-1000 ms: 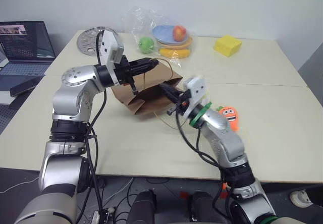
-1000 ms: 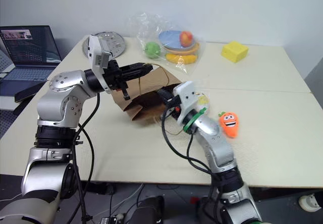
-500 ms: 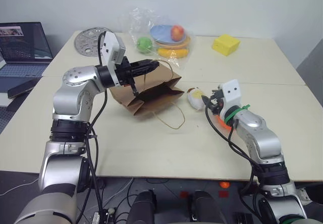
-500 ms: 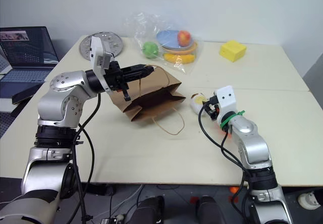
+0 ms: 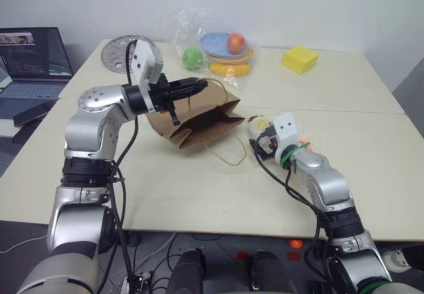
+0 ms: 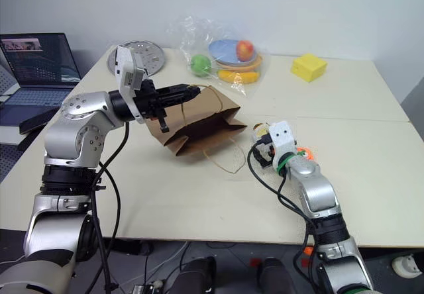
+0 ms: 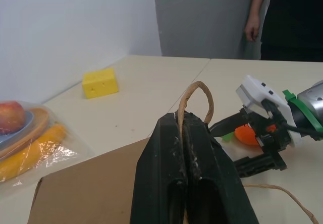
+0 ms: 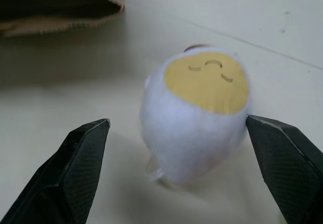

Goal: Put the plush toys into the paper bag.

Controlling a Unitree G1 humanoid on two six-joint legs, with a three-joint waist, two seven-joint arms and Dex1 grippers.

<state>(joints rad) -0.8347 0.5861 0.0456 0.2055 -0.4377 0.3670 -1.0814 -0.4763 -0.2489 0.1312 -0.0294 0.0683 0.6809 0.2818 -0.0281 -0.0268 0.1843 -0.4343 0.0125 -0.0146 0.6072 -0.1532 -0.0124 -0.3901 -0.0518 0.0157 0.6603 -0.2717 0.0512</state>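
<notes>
The left gripper [image 5: 199, 84] pinches the bag [image 5: 199, 118] handle [image 7: 198, 100] to hold its mouth open, while the right gripper [image 8: 184, 171], jaws wide, brackets the egg [image 8: 197, 115] beside the bag.

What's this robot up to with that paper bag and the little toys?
It's packing plush toys. Its left gripper is shut on a handle of the brown paper bag, holding its mouth open. Its right gripper, open, sits around the egg-shaped toy on the table. The carrot toy lies behind that arm.
</notes>
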